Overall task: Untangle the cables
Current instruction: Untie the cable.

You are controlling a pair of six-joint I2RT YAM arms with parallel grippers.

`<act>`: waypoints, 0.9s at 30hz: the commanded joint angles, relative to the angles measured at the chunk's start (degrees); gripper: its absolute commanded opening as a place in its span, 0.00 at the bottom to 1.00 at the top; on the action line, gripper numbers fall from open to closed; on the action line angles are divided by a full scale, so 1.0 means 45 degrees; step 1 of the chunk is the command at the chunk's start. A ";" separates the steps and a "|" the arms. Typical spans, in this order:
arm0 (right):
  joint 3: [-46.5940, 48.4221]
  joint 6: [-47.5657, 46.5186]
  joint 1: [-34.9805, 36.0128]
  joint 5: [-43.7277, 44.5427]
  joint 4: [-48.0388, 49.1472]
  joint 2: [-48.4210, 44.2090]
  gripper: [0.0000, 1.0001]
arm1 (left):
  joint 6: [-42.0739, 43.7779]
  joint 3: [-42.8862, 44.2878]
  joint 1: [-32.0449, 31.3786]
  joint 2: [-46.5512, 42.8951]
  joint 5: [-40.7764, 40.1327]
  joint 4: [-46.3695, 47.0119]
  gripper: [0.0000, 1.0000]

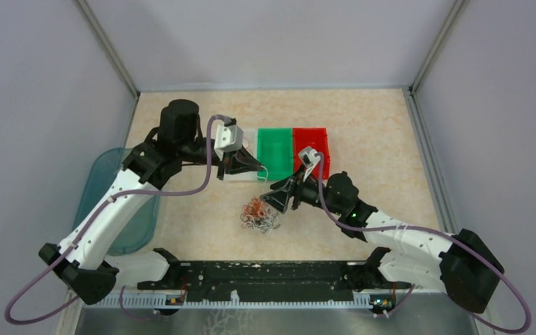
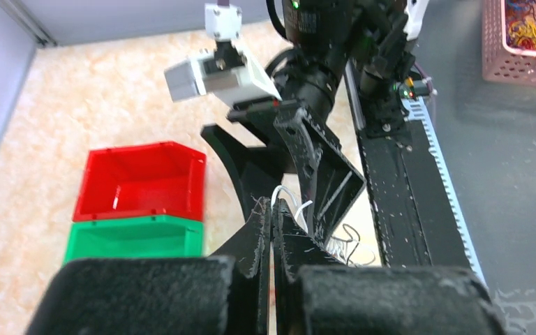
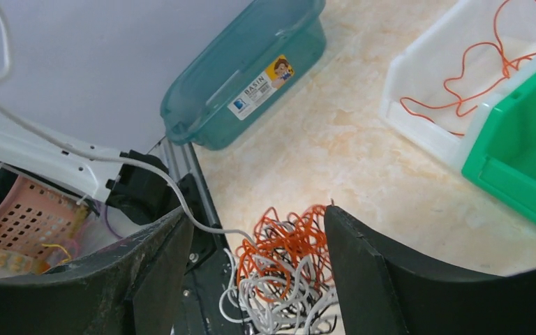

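Top external view: one cable tangle lying between two grippers

You are working over a beige, marble-patterned table (image 1: 391, 153), and pale grey walls (image 1: 265, 42) are closing it in on three sides. One black rail (image 1: 265, 273) is running along the near edge. Three bins are sitting side by side at the middle of the table: one white bin (image 3: 419, 91), one green bin (image 1: 273, 148) and one red bin (image 1: 317, 139). One teal basin (image 1: 98, 174) is resting at the left edge, and one pink basket (image 2: 509, 59) is standing off the table beyond the rail.

One tangle of cables (image 1: 260, 215), orange, white and black, is lying on the table just in front of the bins. A single orange cable (image 3: 504, 64) is lying in the white bin.

Your two arms are both reaching in. The left gripper (image 2: 271, 216) is hovering near the white bin with its fingers pressed together, pinching a white cable (image 2: 281, 188) at the tips. The right gripper (image 3: 257, 211) is hanging just beside and above the tangle with its fingers spread wide, gripping nothing.
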 commanded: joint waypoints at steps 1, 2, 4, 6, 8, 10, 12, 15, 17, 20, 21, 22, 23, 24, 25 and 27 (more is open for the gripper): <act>0.0387 0.0425 0.0095 -0.0521 0.1773 0.0353 0.69 | -0.0933 0.0641 -0.0076 -0.0398 0.0130 0.1764 0.00; 0.0413 0.0487 0.0131 -0.0495 0.1928 0.0541 0.68 | -0.1119 0.0671 -0.0092 -0.0406 0.0134 0.1989 0.00; 0.0490 0.0601 0.0178 -0.0478 0.2291 0.0966 0.66 | -0.1548 0.0704 -0.0088 -0.0461 0.0106 0.2526 0.00; 0.0684 0.0665 0.0280 -0.0396 0.2576 0.1478 0.64 | -0.1976 0.0784 -0.0122 -0.0482 0.0156 0.3003 0.00; 0.0921 0.0714 0.0380 -0.0167 0.2827 0.2039 0.62 | -0.2243 0.0972 -0.0108 -0.0438 0.0326 0.3121 0.00; 0.1140 0.0776 0.0452 -0.0087 0.3110 0.2594 0.60 | -0.2580 0.1086 -0.0127 -0.0415 0.0440 0.3298 0.00; 0.1320 0.0840 0.0542 -0.0082 0.3353 0.3101 0.58 | -0.2815 0.1167 -0.0151 -0.0444 0.0579 0.3498 0.00; 0.1440 0.0720 0.0725 0.0028 0.3380 0.3719 0.56 | -0.3079 0.1323 -0.0166 -0.0478 0.0605 0.3820 0.00; 0.1297 0.0696 0.0807 0.0127 0.3416 0.4059 0.56 | -0.3308 0.1566 -0.0171 -0.0517 0.0571 0.4151 0.00; 0.0830 0.0734 0.0907 0.0363 0.3816 0.4454 0.55 | -0.3715 0.1779 -0.0189 -0.0681 0.0292 0.5109 0.00; 0.0627 0.0723 0.0940 0.0516 0.3938 0.4577 0.55 | -0.3806 0.1895 -0.0186 -0.0722 0.0198 0.5447 0.00; 0.0404 0.0686 0.0974 0.0726 0.4071 0.4645 0.55 | -0.3849 0.2031 -0.0196 -0.0744 0.0060 0.5721 0.00; 0.0196 0.0663 0.1036 0.0881 0.4205 0.4698 0.56 | -0.3854 0.2188 -0.0187 -0.0747 -0.0090 0.6009 0.00; -0.0014 0.0665 0.1059 0.1020 0.4375 0.4746 0.56 | -0.3860 0.2300 -0.0186 -0.0762 -0.0284 0.6326 0.00; -0.0206 0.0641 0.1108 0.1184 0.4516 0.4762 0.57 | -0.3846 0.2385 -0.0186 -0.0805 -0.0565 0.6685 0.00; -0.0550 0.0603 0.1203 0.1507 0.4779 0.4761 0.57 | -0.3752 0.2459 -0.0186 -0.0923 -0.1088 0.7730 0.00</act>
